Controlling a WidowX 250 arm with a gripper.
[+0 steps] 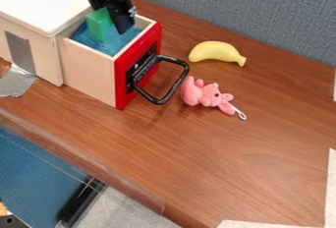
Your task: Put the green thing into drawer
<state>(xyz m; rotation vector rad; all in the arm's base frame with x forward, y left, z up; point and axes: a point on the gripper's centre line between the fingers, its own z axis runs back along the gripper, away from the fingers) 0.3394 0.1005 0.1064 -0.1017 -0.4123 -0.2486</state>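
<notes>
My gripper point(113, 18) hangs down at the upper left, its lower end inside the pulled-out drawer point(91, 73). The green block point(99, 24) stands upright within the drawer's walls, right up against the gripper, whose black parts overlap the block's top and right side. Whether the block rests on the drawer's blue bottom point(115, 44) or is held just above it, I cannot tell.
The drawer has a red front point(121, 88) with a black loop handle point(158, 100) jutting over the table. A yellow banana point(216, 52) and a pink plush toy point(200, 94) lie to its right. Behind the drawer is the white-topped cabinet point(44, 2); a grey wall point(242, 8) bounds the table.
</notes>
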